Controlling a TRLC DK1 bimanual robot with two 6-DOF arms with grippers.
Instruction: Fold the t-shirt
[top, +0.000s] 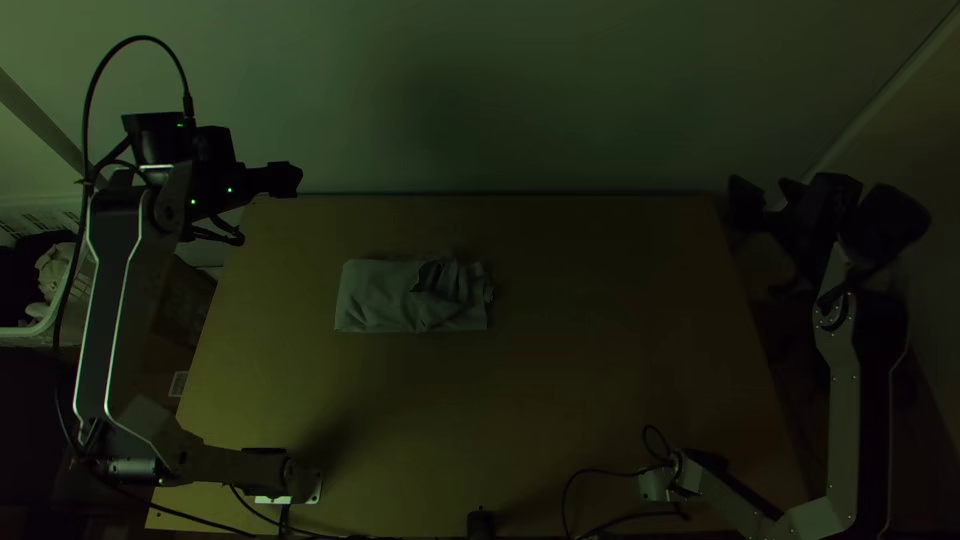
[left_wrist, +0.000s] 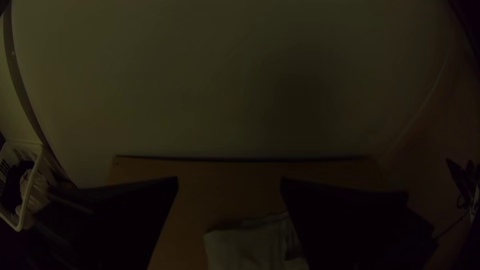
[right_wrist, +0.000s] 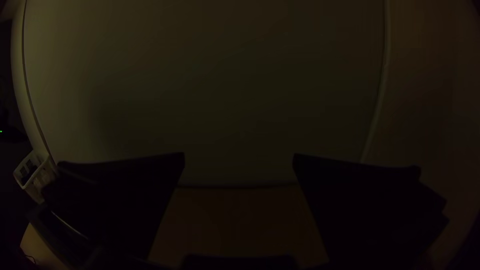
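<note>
On the far half of the table (top: 600, 380), left of its middle, the shirt (top: 385, 300) lies in a flat, folded bundle, roughly oblong, its long sides running along the table's width. Its left part is fairly smooth, with a few soft creases, and its near edge is almost straight. Toward the right end the cloth is rumpled, with a dark gap between layers by the far side and a ragged, wrinkled right edge. At the far left corner of the table, the left gripper (top: 285, 180) appears in the top view, well apart from the shirt. In the left wrist view its two black fingers (left_wrist: 125, 210) stand wide apart with nothing between their tips, and part of the shirt shows beyond them. By the far right corner, the right gripper (top: 762, 192) is also well apart from the shirt; its fingers (right_wrist: 130, 195) are spread and grasp nothing. Left of the table sits a pale basket (top: 45, 325) with dark and light cloth (top: 55, 268) in it. A pale wall (top: 480, 90) rises behind the table's far edge. Black cables (top: 600, 470) loop near the arms' bases at the near side.
</note>
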